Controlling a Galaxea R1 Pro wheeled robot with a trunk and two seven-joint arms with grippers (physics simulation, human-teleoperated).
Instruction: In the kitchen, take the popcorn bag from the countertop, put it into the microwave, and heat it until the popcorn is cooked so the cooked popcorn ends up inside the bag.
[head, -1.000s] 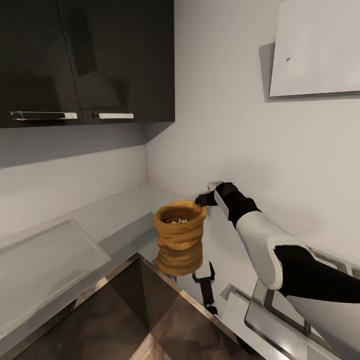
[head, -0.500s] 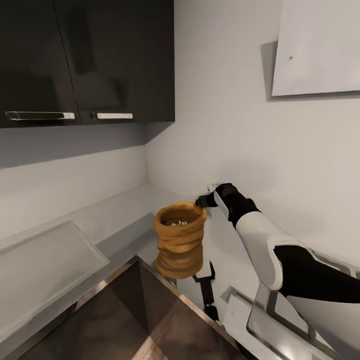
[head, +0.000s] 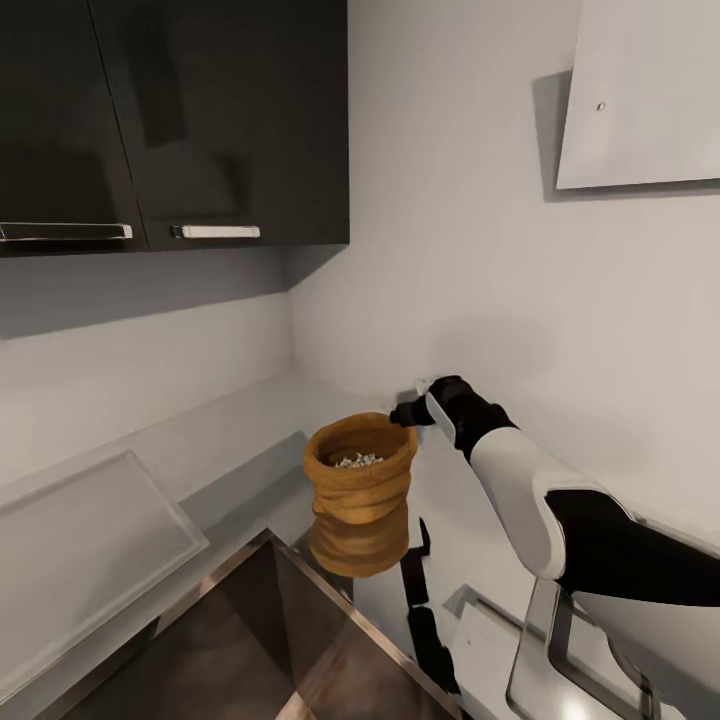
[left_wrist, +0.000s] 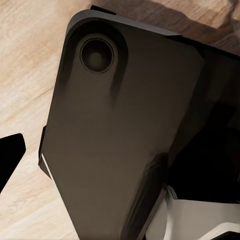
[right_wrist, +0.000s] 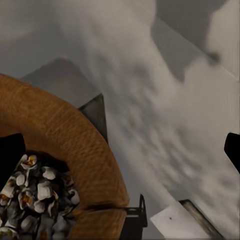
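Mustard-tan popcorn bag (head: 360, 493) upright on surface (head: 230, 440) | right jaws (head: 408, 411) touching its rim's far side | grip state unclear

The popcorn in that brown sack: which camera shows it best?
The right wrist view: it looks straight down into the popcorn bag, so single whitish kernels of the popcorn can be told apart. The head view shows the popcorn as a small pale patch inside the rim. The left wrist view faces a dark panel over wood floor.
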